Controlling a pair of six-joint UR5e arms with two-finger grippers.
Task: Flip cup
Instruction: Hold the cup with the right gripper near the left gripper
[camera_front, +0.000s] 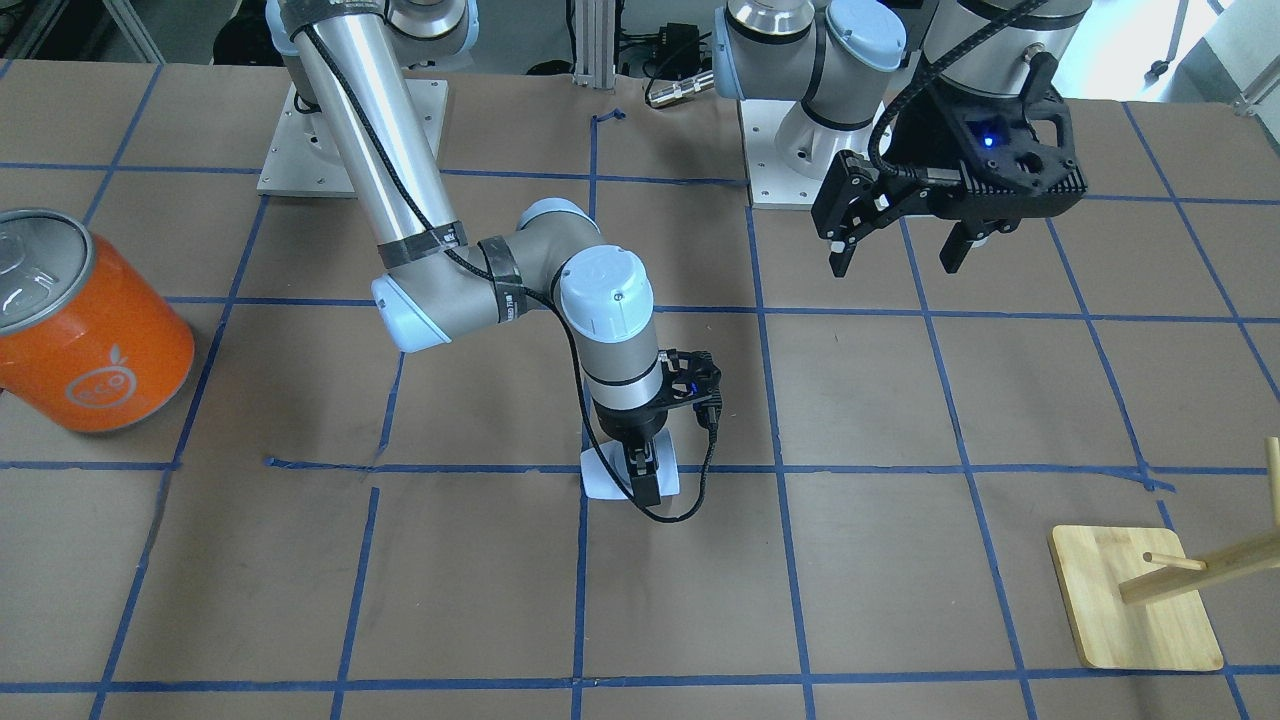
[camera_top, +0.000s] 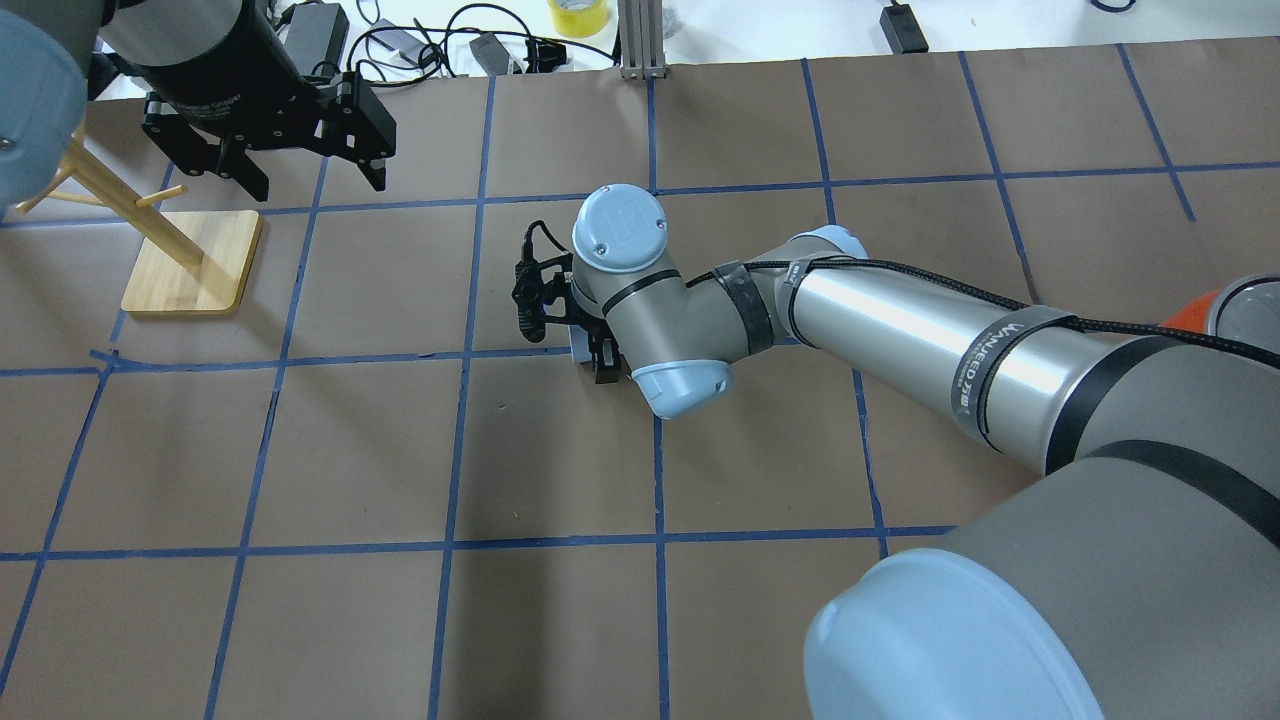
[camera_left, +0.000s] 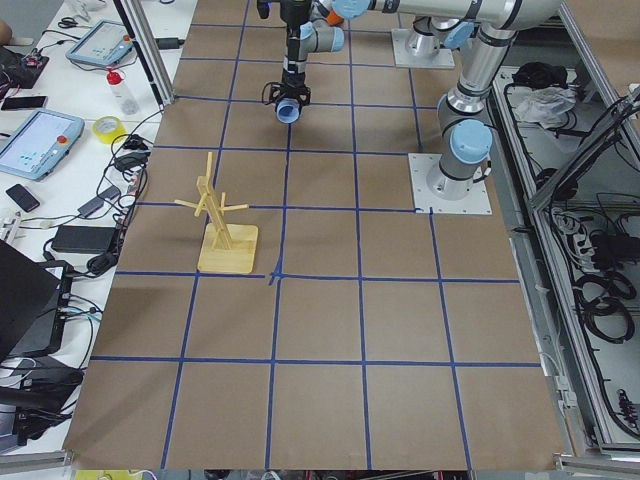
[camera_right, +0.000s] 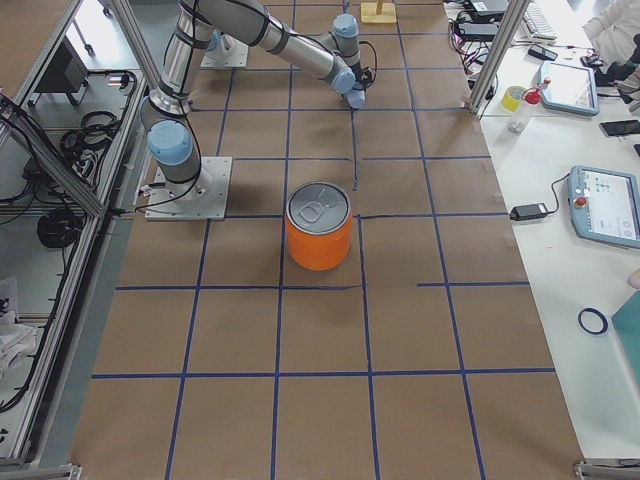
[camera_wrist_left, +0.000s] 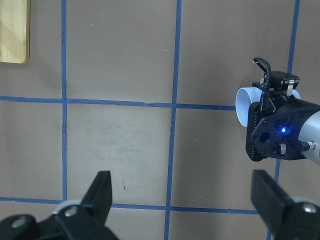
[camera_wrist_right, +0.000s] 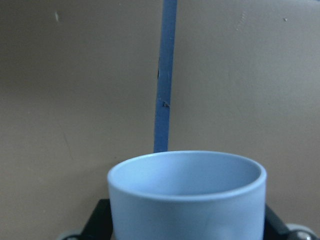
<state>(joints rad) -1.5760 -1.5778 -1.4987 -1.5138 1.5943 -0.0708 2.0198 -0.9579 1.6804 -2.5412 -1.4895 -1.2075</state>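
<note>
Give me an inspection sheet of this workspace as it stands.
Surface: table, brown paper with a blue tape grid.
Job's things: cup, pale blue, held by the right gripper, lying sideways.
Clutter: orange can; wooden rack.
Grippers: right gripper's fingers shut on the cup; left gripper open, empty, above the table.
Cables: black cable loops at the right wrist.
Surroundings: teach pendants on side benches.
</note>
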